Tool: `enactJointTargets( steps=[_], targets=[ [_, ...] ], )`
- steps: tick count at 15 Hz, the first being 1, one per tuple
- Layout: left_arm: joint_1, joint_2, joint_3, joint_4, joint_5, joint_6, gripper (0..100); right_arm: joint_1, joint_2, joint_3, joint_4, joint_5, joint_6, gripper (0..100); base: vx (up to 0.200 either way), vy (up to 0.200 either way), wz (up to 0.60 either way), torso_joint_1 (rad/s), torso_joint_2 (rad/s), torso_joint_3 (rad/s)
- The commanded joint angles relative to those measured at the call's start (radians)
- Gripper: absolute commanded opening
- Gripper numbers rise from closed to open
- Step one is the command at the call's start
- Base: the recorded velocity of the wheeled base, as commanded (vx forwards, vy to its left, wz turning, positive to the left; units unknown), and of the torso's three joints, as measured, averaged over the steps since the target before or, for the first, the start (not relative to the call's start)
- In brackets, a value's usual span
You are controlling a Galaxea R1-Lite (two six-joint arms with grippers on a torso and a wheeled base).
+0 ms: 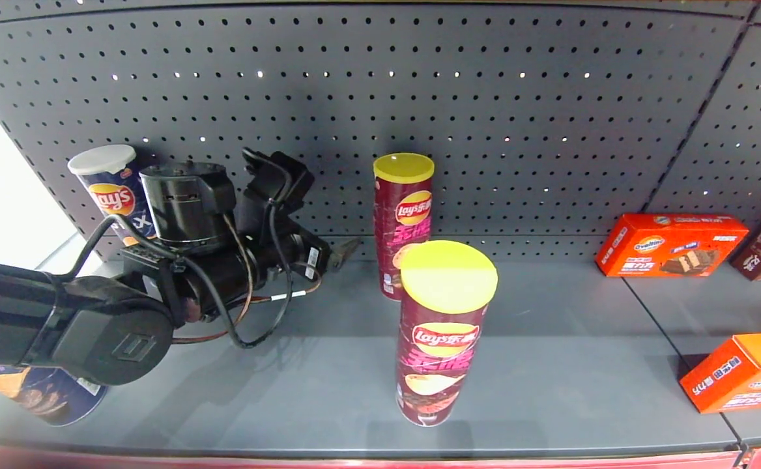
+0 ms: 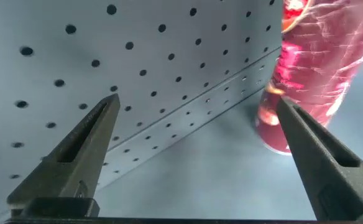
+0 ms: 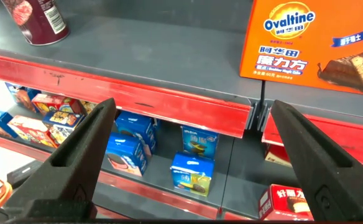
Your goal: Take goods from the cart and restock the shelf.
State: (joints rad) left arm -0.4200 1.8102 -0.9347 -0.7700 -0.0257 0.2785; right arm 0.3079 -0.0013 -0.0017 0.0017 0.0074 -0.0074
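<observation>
The left gripper (image 2: 197, 102) is seen low over the shelf (image 1: 550, 365), fingers spread apart and nothing held between them. Just ahead of its tips and off to one finger's side stands the rear maroon can (image 1: 403, 221). It is upright, its long axis vertical, and it is close to that finger but, as far as can be judged, not touched. The pegboard back panel (image 1: 485, 130) is met right beyond the fingertips, so little room is left for any forward push. The front maroon can (image 1: 442, 332) is placed farther from the gripper, toward the shelf's lip, with bare shelf floor between. Behind the left wrist a blue can (image 1: 110, 189) is stood upright against the panel.

The right gripper (image 3: 194, 104) is held outside the red front edge (image 3: 181, 102), fingers wide apart and empty, with an orange box (image 3: 312, 43) on the shelf beyond it. The left arm is judged much the nearer to both cans. A straight pull-back along its own line is judged safest, since a sideways swing could tip a can.
</observation>
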Motion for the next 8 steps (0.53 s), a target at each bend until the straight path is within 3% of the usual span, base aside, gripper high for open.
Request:
enactJointTargets(
  steps=[1,8],
  targets=[
    [-0.003,0.026,-0.003,-0.003,0.024,0.011,100,0.0,0.001,0.0,0.0,0.0,0.0,100,0.0,0.0,0.0,0.0,0.0,0.0],
    [-0.029,0.086,-0.006,-0.038,0.029,0.011,100,0.0,0.001,0.0,0.0,0.0,0.0,100,0.0,0.0,0.0,0.0,0.0,0.0]
  ],
)
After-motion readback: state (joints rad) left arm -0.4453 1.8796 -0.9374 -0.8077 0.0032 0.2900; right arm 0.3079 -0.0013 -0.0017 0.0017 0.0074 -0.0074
